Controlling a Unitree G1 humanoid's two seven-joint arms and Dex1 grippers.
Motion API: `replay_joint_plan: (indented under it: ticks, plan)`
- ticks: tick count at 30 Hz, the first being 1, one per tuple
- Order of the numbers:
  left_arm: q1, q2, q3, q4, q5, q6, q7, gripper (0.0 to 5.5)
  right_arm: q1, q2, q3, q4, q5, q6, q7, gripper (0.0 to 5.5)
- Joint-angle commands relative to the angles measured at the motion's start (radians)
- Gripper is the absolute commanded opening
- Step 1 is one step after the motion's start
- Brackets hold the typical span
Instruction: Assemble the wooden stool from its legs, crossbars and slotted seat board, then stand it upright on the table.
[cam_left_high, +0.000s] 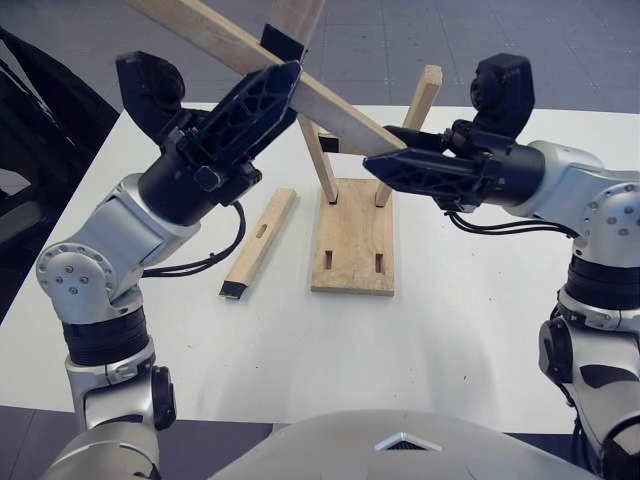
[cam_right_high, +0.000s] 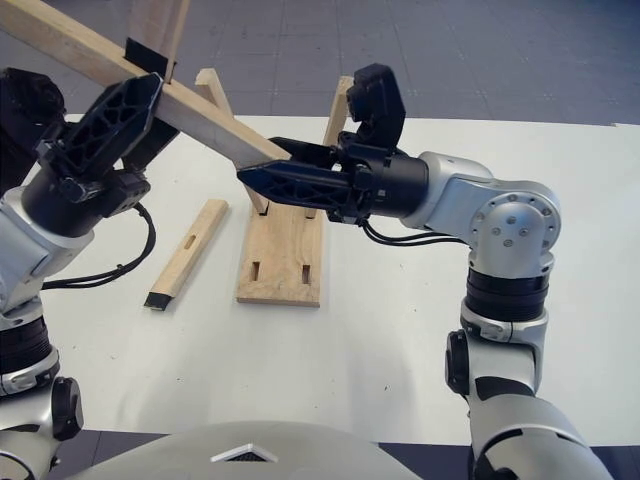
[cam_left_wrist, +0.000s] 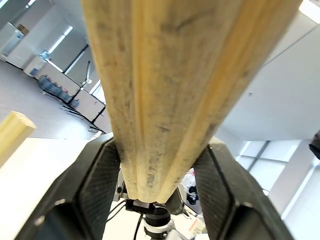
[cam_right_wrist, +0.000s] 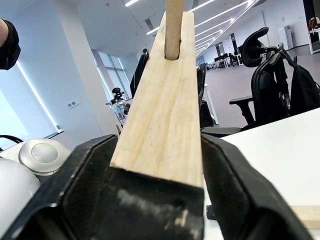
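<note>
Over table (cam_left_high: 470, 340), left claw (cam_left_high: 284, 76) grips leg (cam_left_high: 340, 110).

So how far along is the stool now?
Two legs stand in the seat board's far slots. The left gripper and right gripper both clamp a third leg in the air. Left: the board's near slots are empty, a slotted leg lies loose, and the stool isn't upright.

loose leg (cam_left_high: 259, 243) — left of seat board (cam_left_high: 353, 245) | both on table (cam_left_high: 470, 330)
</note>
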Motion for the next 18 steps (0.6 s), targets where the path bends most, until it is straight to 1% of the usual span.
replay_joint_plan:
  ticks: [1,5,7,9,12,16,18]
  plan:
    - [-0.018,0.018,0.027,0.028,0.068,-0.012,-0.027,2.14,-0.011,-0.037,0.009,0.029,-0.057,-0.009,0.006,3.25]
    - [-0.011,0.114,0.075,0.080,0.271,-0.016,-0.134,2.13,0.102,-0.176,0.034,0.076,-0.225,-0.072,0.084,3.25]
    - [0.030,0.177,0.045,0.058,0.448,-0.038,-0.255,2.13,0.159,-0.224,0.116,0.077,-0.376,-0.149,0.075,3.25]
    - [0.072,0.211,-0.009,0.028,0.591,-0.063,-0.373,2.13,0.178,-0.231,0.193,0.064,-0.484,-0.187,0.052,3.25]
    - [0.131,0.217,-0.108,-0.009,0.781,-0.133,-0.521,2.12,0.169,-0.208,0.305,0.058,-0.625,-0.218,0.008,3.25]
    - [0.183,0.183,-0.241,-0.008,0.992,-0.250,-0.642,2.11,0.130,-0.171,0.449,0.057,-0.796,-0.237,-0.053,3.25]
    - [0.189,0.171,-0.270,0.015,1.073,-0.305,-0.675,2.11,0.127,-0.163,0.496,0.057,-0.851,-0.239,-0.059,3.25]
